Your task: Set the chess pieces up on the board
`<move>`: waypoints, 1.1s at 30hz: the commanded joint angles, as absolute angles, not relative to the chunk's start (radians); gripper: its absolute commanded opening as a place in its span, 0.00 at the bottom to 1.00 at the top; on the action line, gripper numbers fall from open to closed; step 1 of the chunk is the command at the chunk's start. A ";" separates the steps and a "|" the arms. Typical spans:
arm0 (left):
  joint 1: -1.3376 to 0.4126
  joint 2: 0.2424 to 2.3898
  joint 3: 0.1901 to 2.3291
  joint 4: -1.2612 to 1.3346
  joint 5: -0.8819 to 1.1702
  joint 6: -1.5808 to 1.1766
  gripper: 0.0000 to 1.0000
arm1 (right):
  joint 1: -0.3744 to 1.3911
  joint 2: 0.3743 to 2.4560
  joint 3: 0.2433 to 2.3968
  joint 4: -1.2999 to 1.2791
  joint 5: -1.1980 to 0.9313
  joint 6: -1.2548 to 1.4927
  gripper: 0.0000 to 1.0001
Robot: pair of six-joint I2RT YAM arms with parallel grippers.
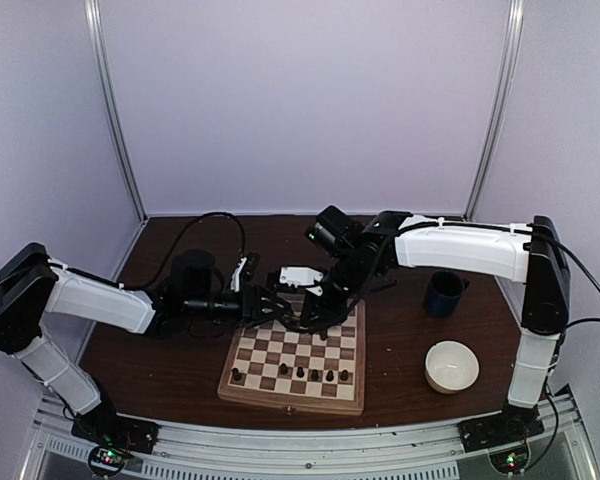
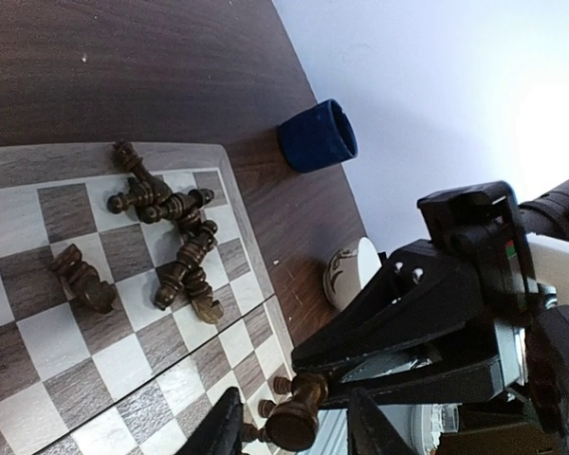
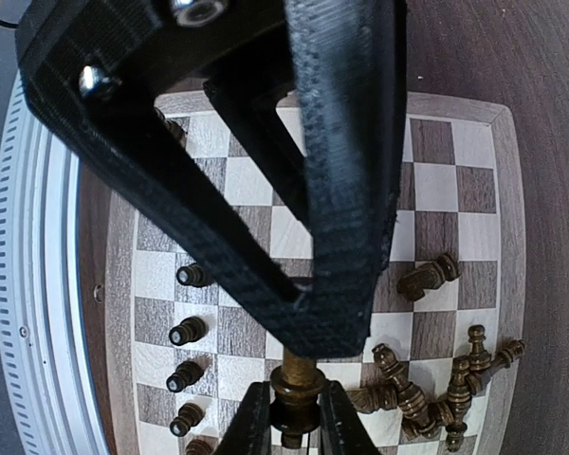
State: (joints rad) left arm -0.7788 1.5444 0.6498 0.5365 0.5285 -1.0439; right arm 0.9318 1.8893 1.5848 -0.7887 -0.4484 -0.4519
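Jaws of the right gripper (image 3: 296, 427) clenched one turned, glossy brown chess piece (image 3: 297, 381) over the checkered wooden board (image 3: 436, 180), while those of the left gripper (image 2: 294, 424) stood released.

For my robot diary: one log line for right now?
right gripper: shut on chess piece | left gripper: flanking it, grip unclear | board: some pieces toppled
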 commanded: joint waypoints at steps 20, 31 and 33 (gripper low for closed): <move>-0.790 1.638 0.640 0.780 0.599 -1.165 0.13 | 0.936 1.853 1.626 -0.764 -0.450 -0.393 0.14; -0.788 1.590 0.584 1.016 0.553 -1.189 0.07 | 0.661 1.728 1.463 -0.545 -1.050 -0.082 0.48; -0.788 1.582 0.581 1.055 0.541 -1.186 0.07 | 0.637 1.721 1.403 -0.430 -1.133 0.042 0.49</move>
State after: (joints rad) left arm -0.7864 1.6230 0.5945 0.8852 0.5743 -1.1885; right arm 0.6991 1.7550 1.4963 -0.6487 -0.8402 -0.2157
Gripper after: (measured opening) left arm 0.139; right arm 0.483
